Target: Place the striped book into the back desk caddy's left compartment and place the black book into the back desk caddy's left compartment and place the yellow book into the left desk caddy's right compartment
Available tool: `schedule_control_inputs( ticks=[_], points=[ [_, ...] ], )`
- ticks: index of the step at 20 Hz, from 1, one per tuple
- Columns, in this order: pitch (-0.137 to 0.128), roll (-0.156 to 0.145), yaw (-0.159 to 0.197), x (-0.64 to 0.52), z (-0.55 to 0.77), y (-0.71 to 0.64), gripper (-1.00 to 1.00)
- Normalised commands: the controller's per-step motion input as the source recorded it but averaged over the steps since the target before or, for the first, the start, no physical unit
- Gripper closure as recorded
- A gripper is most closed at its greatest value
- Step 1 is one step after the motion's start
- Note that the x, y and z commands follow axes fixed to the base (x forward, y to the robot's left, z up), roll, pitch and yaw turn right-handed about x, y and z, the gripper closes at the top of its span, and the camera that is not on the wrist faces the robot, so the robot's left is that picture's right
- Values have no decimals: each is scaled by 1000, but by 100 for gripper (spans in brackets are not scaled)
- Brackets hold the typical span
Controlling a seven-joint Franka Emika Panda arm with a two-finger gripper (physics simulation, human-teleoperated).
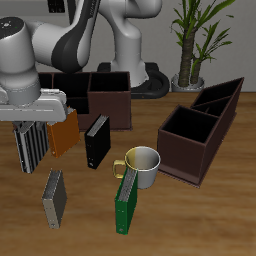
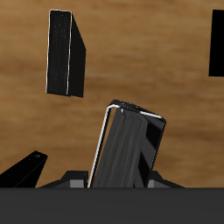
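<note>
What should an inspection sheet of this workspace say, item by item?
Surface: brown wooden table.
Job's things: grey-striped book held in the pincer, tilted; glossy black book and orange-yellow book standing on the table; dark brown back desk caddy and matching right desk caddy.
Clutter: white ceramic mug, green book, plain grey book.
Grippers: pincer closed on the striped book.
Cables: nothing seen.
Surroundings: potted green plant behind the table.
</note>
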Motion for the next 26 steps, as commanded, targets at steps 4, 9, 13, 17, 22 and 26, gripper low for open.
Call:
schedule_control_inputs(
  ticks=[4, 9, 13, 17, 22, 26],
  points=[
    [-85, -39, 54, -462, 730, -312, 100],
    [-56, -18, 67, -594, 467, -180, 100],
    [-37, 29, 30, -652, 364, 46, 100],
    [-30, 27, 31, -638, 289, 45, 100],
    [12, 9, 13, -626, 161, 83, 100],
    [-33, 5, 43, -496, 173, 89, 100]
  ],
)
